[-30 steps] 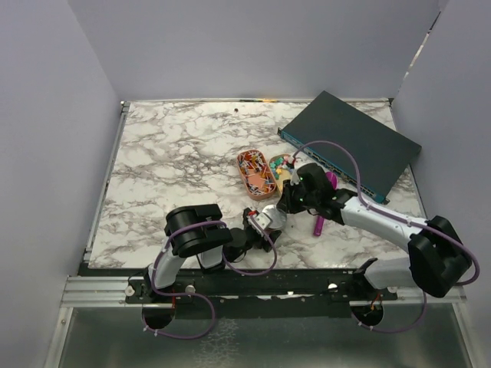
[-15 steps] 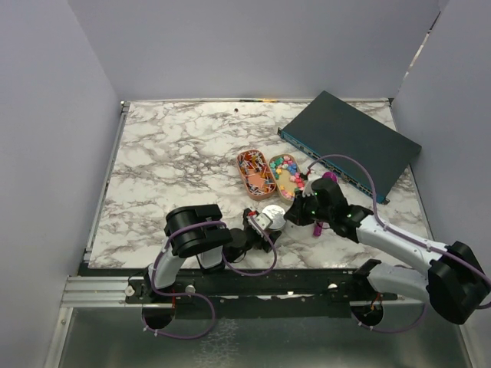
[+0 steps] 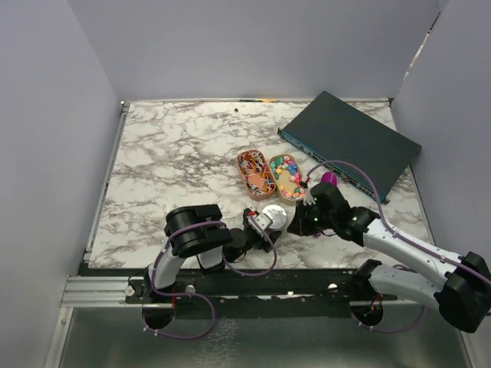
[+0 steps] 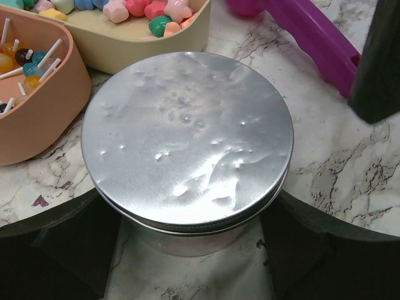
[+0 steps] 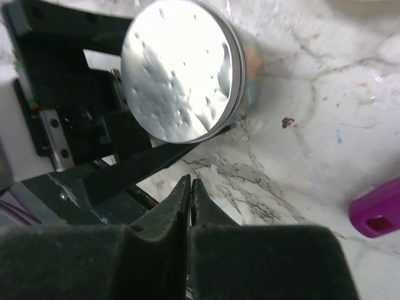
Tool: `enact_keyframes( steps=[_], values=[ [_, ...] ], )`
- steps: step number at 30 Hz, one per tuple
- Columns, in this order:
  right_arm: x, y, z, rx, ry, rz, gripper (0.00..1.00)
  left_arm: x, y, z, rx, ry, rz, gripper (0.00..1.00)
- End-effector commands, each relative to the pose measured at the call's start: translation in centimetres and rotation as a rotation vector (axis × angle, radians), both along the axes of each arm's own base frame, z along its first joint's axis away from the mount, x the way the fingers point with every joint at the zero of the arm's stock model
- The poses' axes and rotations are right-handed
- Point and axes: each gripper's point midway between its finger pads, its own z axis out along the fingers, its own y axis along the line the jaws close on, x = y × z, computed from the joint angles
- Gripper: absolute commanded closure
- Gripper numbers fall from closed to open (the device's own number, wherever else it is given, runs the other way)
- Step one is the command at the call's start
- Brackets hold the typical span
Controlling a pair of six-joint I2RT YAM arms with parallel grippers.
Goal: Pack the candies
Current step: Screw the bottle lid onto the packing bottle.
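The candies [image 3: 286, 170] lie in a cream oval tray [image 3: 295, 193]; some also show at the top of the left wrist view [image 4: 150, 9]. A round silver tin [image 3: 274, 215] with its dented lid on stands on the marble just in front of the trays. My left gripper [image 3: 266, 221] has a finger against each side of the tin [image 4: 187, 137]. My right gripper [image 3: 301, 222] hovers low just right of the tin [image 5: 178, 69]. Its fingers [image 5: 189, 184] are pressed together with nothing between them.
An orange tray [image 3: 255, 173] of small colourful lollipops sits left of the candy tray. A purple scoop [image 3: 328, 179] lies to the right of it, partly under my right arm. A dark teal flat box [image 3: 353, 142] lies at the back right.
My right arm has pulled back from over the candy tray toward the near edge, ending beside the tin, and its jaws have closed. The left arm and tin have stayed put.
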Motion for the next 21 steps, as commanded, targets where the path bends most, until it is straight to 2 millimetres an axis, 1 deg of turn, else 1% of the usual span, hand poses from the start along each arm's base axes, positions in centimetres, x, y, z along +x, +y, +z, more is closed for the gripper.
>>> enact_keyframes(
  steps=[1,3,5,7,8,11,15,21],
  values=[
    [2.1,-1.6,3.7,-0.078,-0.097,-0.087,0.91,-3.9,1.8,-3.5,-0.033,0.144,-0.093,0.56],
    [3.3,-1.9,4.9,-0.102,-0.152,-0.105,0.79,-3.9,1.8,-3.5,-0.034,0.144,-0.095,0.56],
    [4.1,-1.7,5.9,-0.109,-0.191,-0.099,0.72,-3.9,1.8,-3.5,-0.032,0.146,-0.094,0.56],
    [4.9,-1.2,6.3,-0.122,-0.209,-0.085,0.64,-4.0,1.8,-3.6,-0.031,0.146,-0.097,0.56],
    [5.3,-1.0,6.1,-0.131,-0.211,-0.077,0.62,-4.0,1.8,-3.6,-0.030,0.147,-0.096,0.56],
    [6.5,0.0,5.9,-0.139,-0.228,-0.055,0.61,-4.0,1.9,-3.6,-0.029,0.145,-0.094,0.57],
    [7.8,1.4,5.4,-0.141,-0.240,-0.009,0.67,-4.0,2.0,-3.6,-0.028,0.148,-0.092,0.57],
    [9.2,2.5,3.6,-0.165,-0.224,0.037,0.67,-4.1,2.1,-3.6,-0.027,0.152,-0.094,0.57]
  ],
)
